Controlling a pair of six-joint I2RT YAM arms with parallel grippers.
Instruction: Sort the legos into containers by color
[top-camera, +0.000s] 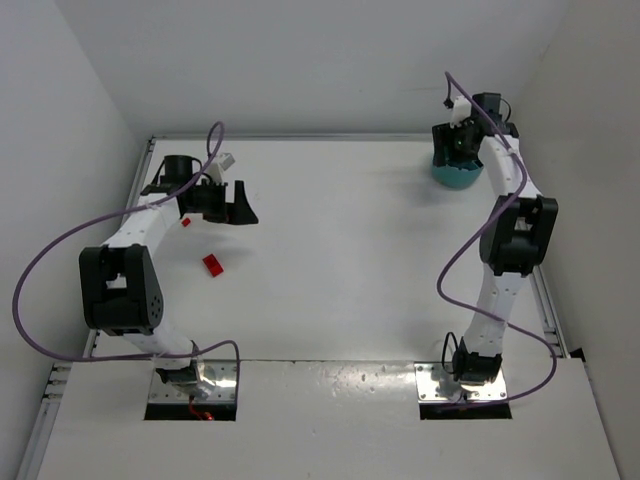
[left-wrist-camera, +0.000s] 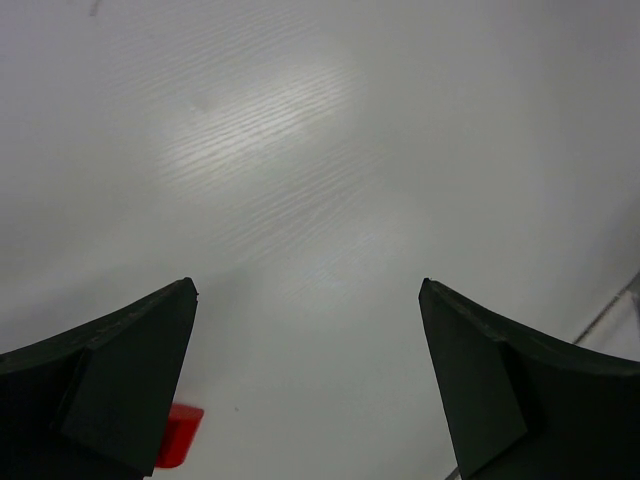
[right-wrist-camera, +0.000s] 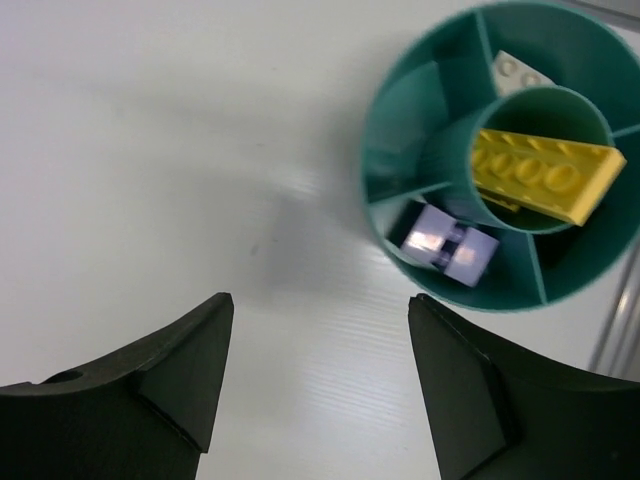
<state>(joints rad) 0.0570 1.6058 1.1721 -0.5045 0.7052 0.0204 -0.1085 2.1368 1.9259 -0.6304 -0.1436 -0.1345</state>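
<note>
Two red legos lie on the white table at the left: a larger one (top-camera: 213, 265) and a tiny one (top-camera: 186, 222). My left gripper (top-camera: 232, 212) hovers just beyond them, open and empty; in the left wrist view (left-wrist-camera: 308, 290) a red lego (left-wrist-camera: 178, 435) shows beside the left finger. The teal tub (top-camera: 455, 175) stands at the far right, partly hidden under my right gripper (top-camera: 455, 145). In the right wrist view the tub (right-wrist-camera: 372, 130) holds a yellow lego (right-wrist-camera: 545, 172) in its centre compartment and whitish legos (right-wrist-camera: 450, 245) in outer ones. My right gripper (right-wrist-camera: 320, 300) is open and empty beside the tub.
White walls close in the table at the back and both sides. A metal rail (top-camera: 545, 300) runs along the right edge, close to the tub. Purple cables (top-camera: 50, 250) loop out from both arms.
</note>
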